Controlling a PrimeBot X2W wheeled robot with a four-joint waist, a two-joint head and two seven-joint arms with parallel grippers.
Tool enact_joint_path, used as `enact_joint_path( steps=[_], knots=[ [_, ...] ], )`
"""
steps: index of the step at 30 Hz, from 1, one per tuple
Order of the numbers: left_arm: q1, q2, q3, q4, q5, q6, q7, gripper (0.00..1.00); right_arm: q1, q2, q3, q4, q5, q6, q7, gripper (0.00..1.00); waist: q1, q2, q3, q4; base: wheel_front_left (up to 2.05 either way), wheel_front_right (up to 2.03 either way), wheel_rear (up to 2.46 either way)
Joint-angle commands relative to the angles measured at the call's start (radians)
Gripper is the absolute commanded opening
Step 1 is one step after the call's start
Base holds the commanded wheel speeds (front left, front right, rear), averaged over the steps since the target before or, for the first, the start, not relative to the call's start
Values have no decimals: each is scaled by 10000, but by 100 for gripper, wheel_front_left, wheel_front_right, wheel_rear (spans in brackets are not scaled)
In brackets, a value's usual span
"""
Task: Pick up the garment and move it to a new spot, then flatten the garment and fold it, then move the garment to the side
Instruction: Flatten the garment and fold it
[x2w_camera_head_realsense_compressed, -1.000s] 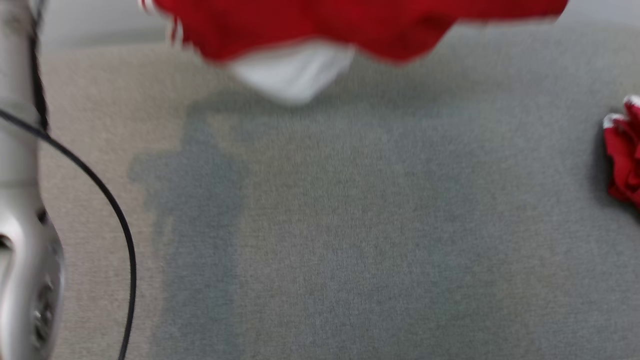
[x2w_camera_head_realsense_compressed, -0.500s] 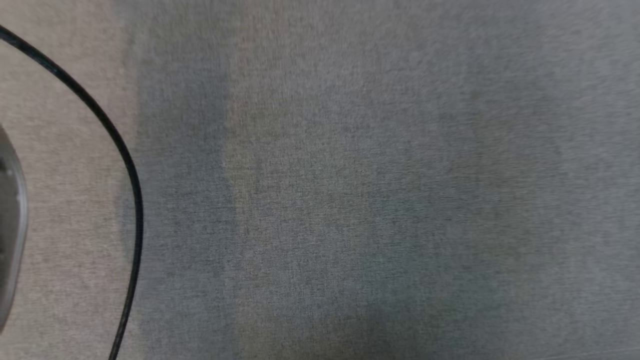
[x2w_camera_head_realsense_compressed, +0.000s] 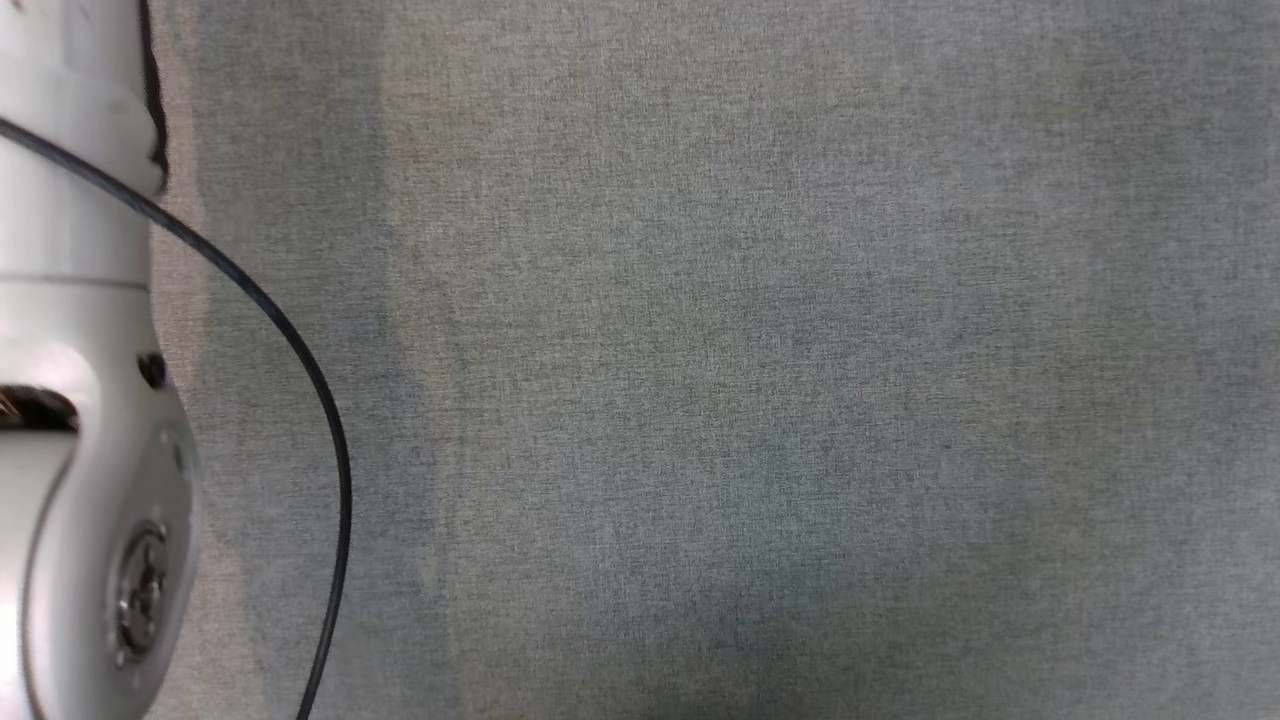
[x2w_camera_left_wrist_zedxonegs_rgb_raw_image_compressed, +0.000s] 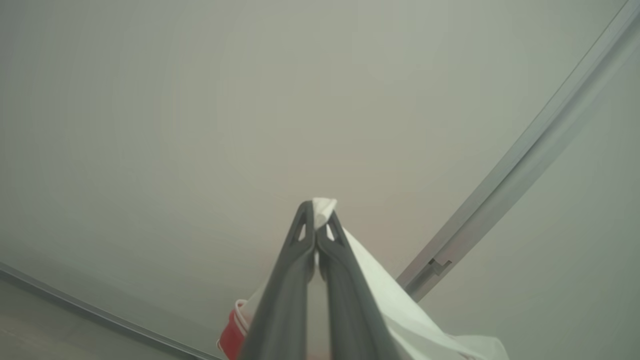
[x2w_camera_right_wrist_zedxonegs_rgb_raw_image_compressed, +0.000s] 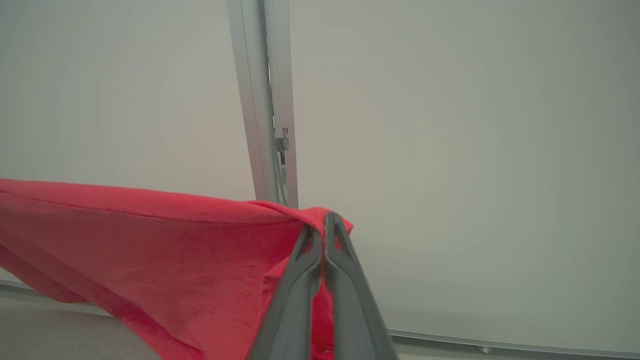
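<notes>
We are clamping the left gripper (x2w_camera_left_wrist_zedxonegs_rgb_raw_image_compressed: 318, 222) tight on the garment (x2w_camera_left_wrist_zedxonegs_rgb_raw_image_compressed: 385, 295): the two dark fingers are pressing together at the lower centre of the left wrist view, and a white tuft of cloth is poking out past the tips. White fabric is draping away toward the lower right of that frame. A red edge with pale trim is peeking out at the lower left of the fingers.

Over in the right wrist view, we are pinching the right gripper (x2w_camera_right_wrist_zedxonegs_rgb_raw_image_compressed: 321, 227) closed on a red corner of the same garment, again at lower centre. The red cloth is stretching off to the left edge of the frame, taut along its top and sagging beneath.

Beyond the fingers, we are facing a pale wall (x2w_camera_left_wrist_zedxonegs_rgb_raw_image_compressed: 200, 100) in both wrist views. A metal rail (x2w_camera_left_wrist_zedxonegs_rgb_raw_image_compressed: 525, 155) is running diagonally up the right of the left wrist view, and a metal post (x2w_camera_right_wrist_zedxonegs_rgb_raw_image_compressed: 262, 100) is standing upright at the upper centre of the right one.

From the head view we are looking down on a grey fabric surface (x2w_camera_head_realsense_compressed: 750, 350). A pale forearm (x2w_camera_head_realsense_compressed: 70, 300) is lying along the left edge, with a black cable (x2w_camera_head_realsense_compressed: 343, 470) curving beside it.
</notes>
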Motion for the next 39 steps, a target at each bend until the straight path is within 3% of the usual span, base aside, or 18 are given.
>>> enact_joint_path(
  steps=[1,11,22,30,39],
  knots=[
    [429,39,44,62,138,-98,-39,0,415,-86,142,-5,191,-1,-49,0,-1,0,-168,21,0,0,0],
    [2485,38,-226,368,572,-457,-40,0,2192,-238,872,-153,904,-1,-49,0,-1,0,-1104,-29,0,0,0],
    [5006,152,-749,565,1964,-663,-41,0,4171,225,2233,529,1949,-1,170,0,-1,0,-2649,-193,0,0,0],
    [6580,159,-258,352,2123,-721,-41,0,5501,204,3217,640,2741,-1,153,0,-1,0,-3633,-278,0,0,0],
    [8283,86,278,-22,2077,-814,-41,0,6901,78,4565,782,2858,-1,89,0,-1,0,-4757,-248,0,0,0]
  ],
)
